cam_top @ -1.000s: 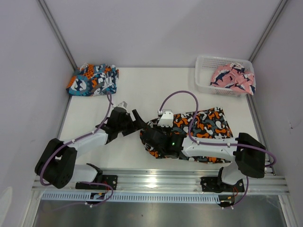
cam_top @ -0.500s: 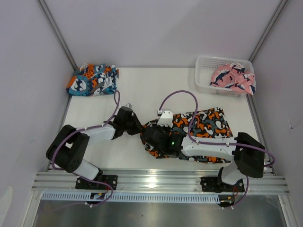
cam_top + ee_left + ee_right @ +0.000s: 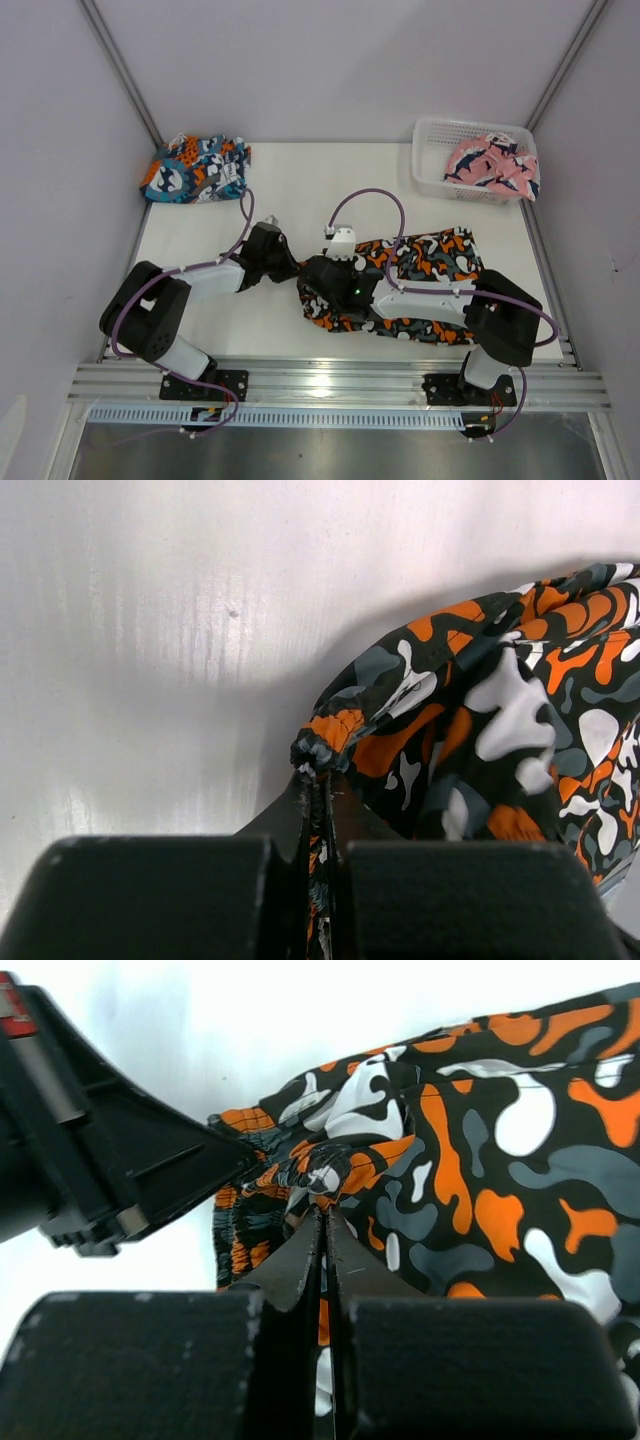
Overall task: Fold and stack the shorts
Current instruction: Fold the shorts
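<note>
The camo shorts, orange, black, white and grey, lie rumpled at 4 o'clock on the table. The left gripper and right gripper each pinch their gathered 9 o'clock edge. Blue shorts sit bunched at 10 o'clock; pink shorts lie in the basket at 2 o'clock.

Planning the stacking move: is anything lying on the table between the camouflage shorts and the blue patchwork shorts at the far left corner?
No loose object: only bare table separates the camouflage shorts from the blue patchwork shorts. The left gripper, shut on the camouflage shorts, sits on that side.
</note>
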`<action>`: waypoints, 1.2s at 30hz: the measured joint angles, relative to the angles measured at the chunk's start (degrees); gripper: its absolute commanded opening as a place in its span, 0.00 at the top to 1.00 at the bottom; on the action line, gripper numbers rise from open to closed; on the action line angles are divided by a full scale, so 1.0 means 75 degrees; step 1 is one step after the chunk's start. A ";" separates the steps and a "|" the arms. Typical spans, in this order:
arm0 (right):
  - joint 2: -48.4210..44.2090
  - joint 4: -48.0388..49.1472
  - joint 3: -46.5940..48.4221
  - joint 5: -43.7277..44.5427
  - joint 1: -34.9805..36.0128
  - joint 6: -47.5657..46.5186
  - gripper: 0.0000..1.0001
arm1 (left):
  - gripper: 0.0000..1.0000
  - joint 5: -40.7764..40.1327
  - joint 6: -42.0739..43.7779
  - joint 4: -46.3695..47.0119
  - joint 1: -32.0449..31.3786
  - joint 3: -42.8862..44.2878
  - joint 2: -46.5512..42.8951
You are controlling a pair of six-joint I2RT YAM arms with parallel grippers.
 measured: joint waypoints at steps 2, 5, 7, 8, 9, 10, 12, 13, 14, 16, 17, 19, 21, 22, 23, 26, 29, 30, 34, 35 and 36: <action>0.0166 0.0187 0.0000 -0.0286 -0.0181 -0.0090 1.00 | 1.00 0.0006 0.0000 0.0140 0.0050 -0.0093 -0.0026; 0.0388 0.0466 0.0012 -0.0711 -0.0414 -0.0213 1.00 | 0.95 0.0012 -0.0026 0.0516 0.0146 -0.0498 -0.0254; 0.0551 0.0644 0.0082 -0.1032 -0.0554 -0.0329 1.00 | 0.89 0.0012 -0.0085 0.0670 0.0216 -0.0816 -0.0507; 0.0627 0.0775 0.0131 -0.1172 -0.0606 -0.0399 1.00 | 0.85 0.0009 -0.0096 0.0758 0.0251 -0.0959 -0.0627; 0.0705 0.0883 0.0189 -0.1317 -0.0656 -0.0472 1.00 | 0.78 0.0009 -0.0125 0.0799 0.0277 -0.1061 -0.0737; 0.0764 0.0962 0.0256 -0.1422 -0.0682 -0.0542 1.00 | 0.60 0.0009 -0.0122 0.0813 0.0291 -0.1128 -0.0816; 0.0941 0.1128 0.0466 -0.1711 -0.0702 -0.0731 1.00 | 0.47 0.0000 -0.0114 0.0796 0.0318 -0.1189 -0.0968; 0.1005 0.1198 0.0551 -0.1827 -0.0711 -0.0813 1.00 | 0.36 0.0003 -0.0137 0.0796 0.0318 -0.1198 -0.1020; 0.1087 0.1300 0.0662 -0.1976 -0.0711 -0.0933 1.00 | 0.33 0.0003 -0.0128 0.0796 0.0318 -0.1201 -0.1070; 0.1230 0.1492 0.0857 -0.2244 -0.0711 -0.1142 1.00 | 0.25 -0.0026 -0.0122 0.0755 0.0326 -0.1209 -0.1142; 0.1282 0.1545 0.0933 -0.2331 -0.0711 -0.1233 1.00 | 0.24 -0.0082 -0.0131 0.0711 0.0338 -0.1218 -0.1180; 0.1381 0.1600 0.1046 -0.2460 -0.0717 -0.1326 1.00 | 0.23 -0.0198 -0.0134 0.0621 0.0405 -0.1294 -0.1294; 0.1466 0.1679 0.1084 -0.2576 -0.0717 -0.1370 1.00 | 0.21 -0.0242 -0.0134 0.0495 0.0507 -0.1413 -0.1539; 0.1492 0.1719 0.1084 -0.2640 -0.0717 -0.1373 1.00 | 0.20 -0.0274 -0.0134 0.0393 0.0571 -0.1480 -0.1725; 0.1518 0.1754 0.1084 -0.2713 -0.0720 -0.1370 1.00 | 0.19 -0.0329 -0.0137 0.0259 0.0641 -0.1547 -0.1950; 0.1580 0.1865 0.1084 -0.2903 -0.0723 -0.1364 1.00 | 0.18 -0.0446 -0.0137 -0.0128 0.0950 -0.1708 -0.2722; 0.1722 0.2002 0.1084 -0.3121 -0.0731 -0.1352 0.99 | 0.19 -0.0580 -0.0137 -0.0475 0.1309 -0.1813 -0.3468; 0.1792 0.2040 0.1087 -0.3200 -0.0743 -0.1335 0.99 | 0.20 -0.0597 -0.0134 -0.0574 0.1402 -0.1836 -0.3660; 0.2133 0.2162 0.1137 -0.3480 -0.0784 -0.1265 0.98 | 0.19 -0.0525 -0.0070 -0.0656 0.1556 -0.2043 -0.4100; 0.2256 0.2165 0.1189 -0.3585 -0.0793 -0.1239 0.96 | 0.19 -0.0449 -0.0050 -0.0647 0.1562 -0.2130 -0.4150; 0.2343 0.2189 0.1227 -0.3672 -0.0804 -0.1215 0.94 | 0.19 -0.0332 -0.0006 -0.0638 0.1562 -0.2224 -0.4170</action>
